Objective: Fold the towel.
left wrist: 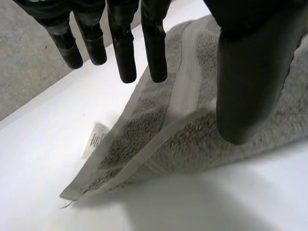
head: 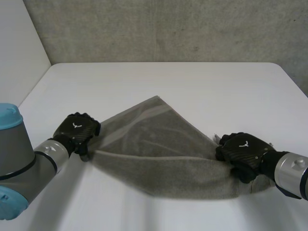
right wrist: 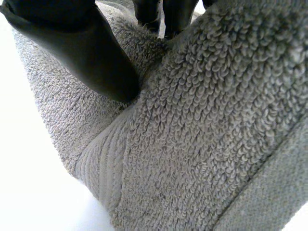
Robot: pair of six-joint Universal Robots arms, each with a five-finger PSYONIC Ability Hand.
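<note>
A grey towel point(head: 154, 144) lies partly folded on the white table point(head: 168, 82), one corner pointing to the far side, its long folded edge running between my two hands. My left hand point(head: 77, 130) is at the towel's left end. In the left wrist view its fingers point(left wrist: 125, 48) hang straight and apart above the towel's corner point(left wrist: 144, 144), the thumb point(left wrist: 245, 86) over the cloth, nothing pinched. My right hand point(head: 243, 151) is at the towel's right end. There its thumb point(right wrist: 96, 57) presses into a raised fold of towel point(right wrist: 202, 125) with the fingers point(right wrist: 163, 12) behind it.
A white label point(left wrist: 94, 139) pokes out under the towel's corner by my left hand. A grey wall point(head: 168, 29) stands behind the table. Bare tabletop stretches from the towel to the far edge and along the near edge.
</note>
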